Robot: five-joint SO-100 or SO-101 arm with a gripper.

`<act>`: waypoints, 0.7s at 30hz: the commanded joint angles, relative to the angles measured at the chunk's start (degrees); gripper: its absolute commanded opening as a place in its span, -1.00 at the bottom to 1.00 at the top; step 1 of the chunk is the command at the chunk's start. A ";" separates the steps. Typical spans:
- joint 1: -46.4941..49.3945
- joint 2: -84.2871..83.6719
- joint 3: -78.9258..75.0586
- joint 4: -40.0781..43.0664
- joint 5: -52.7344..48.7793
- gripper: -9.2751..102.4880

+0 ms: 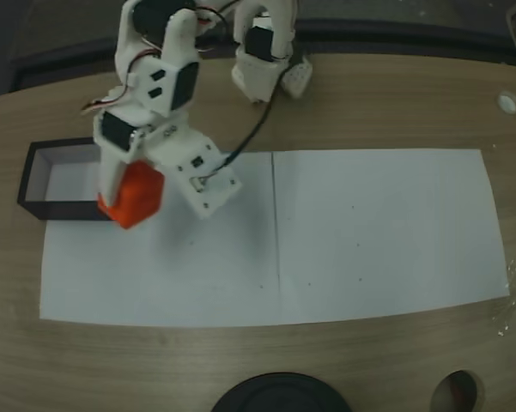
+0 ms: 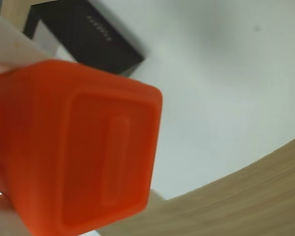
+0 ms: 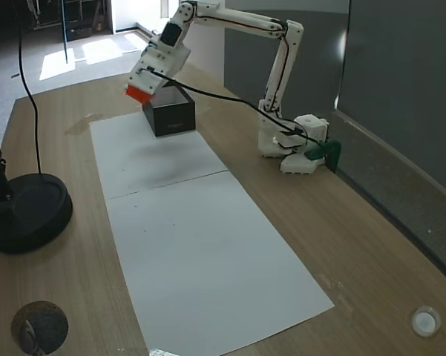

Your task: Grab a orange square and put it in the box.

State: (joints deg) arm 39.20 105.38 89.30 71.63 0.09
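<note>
The orange square [image 1: 137, 196] hangs in the air, held by my gripper [image 1: 124, 193], which is shut on it. In a fixed view it sits over the near right corner of the box [image 1: 36, 176], a black-walled tray with a pale inside. Another fixed view shows the orange square [image 3: 139, 94] raised above the table, just left of the box [image 3: 171, 117]. In the wrist view the orange square [image 2: 78, 152] looms large at the left, with a white finger [image 2: 12, 46] along its top and the box [image 2: 95, 42] behind it.
Two white paper sheets [image 1: 369, 232] cover the wooden table [image 1: 395, 94]. A black round stand base [image 3: 26, 211] sits at the table's front, with a dark round hole [image 3: 38, 326] near it. The arm's base [image 3: 293, 152] is clamped at the far edge. A small white cap [image 3: 424, 320] lies apart.
</note>
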 commanded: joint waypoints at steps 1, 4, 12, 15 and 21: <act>8.96 2.90 -6.50 -1.32 -2.46 -0.58; 14.94 1.14 -7.73 -3.16 -4.83 -0.58; 21.36 -6.50 -7.56 -5.98 -7.73 -0.58; 21.62 -10.46 -7.73 -7.65 -7.73 -0.58; 21.36 -17.75 -7.82 -9.32 -7.73 -0.57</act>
State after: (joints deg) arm 60.56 87.10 85.52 63.19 -7.47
